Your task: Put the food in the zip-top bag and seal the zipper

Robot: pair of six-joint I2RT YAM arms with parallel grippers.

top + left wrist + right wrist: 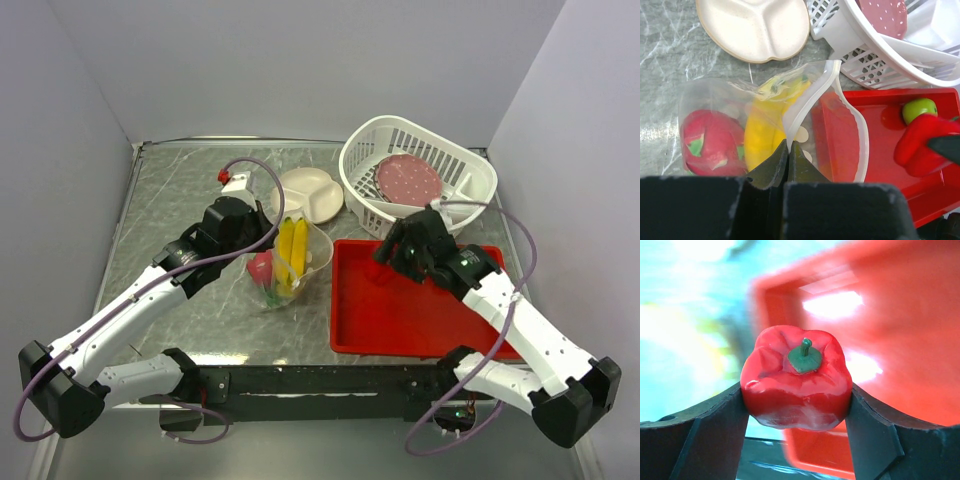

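Clear zip-top bag printed with white dots (735, 95) sits on the grey marbled desk (180, 200) just beside the red plastic tray (400, 320), with the pink-red toy dragon fruit (707, 145) and yellow toy banana (767, 130) already inside. Our left hand (788, 157) is closed, pinching the bag's near rim, so the white-edged zipper strip (810, 97) gapes toward the tray. Our right hand (797, 395) is clamped on a glossy red toy bell pepper (797, 370) above the tray. Farther in, the small green toy apple (919, 109) sits on the tray floor, not yet bagged. We judge loading is the step in hand: next the pepper must travel left into the mouth without collapsing the floppy rim, then the apple, then sealing. At the back stand a cream divided plate (310, 192) and a white slotted basket (465, 165) holding a reddish speckled disc (408, 180).
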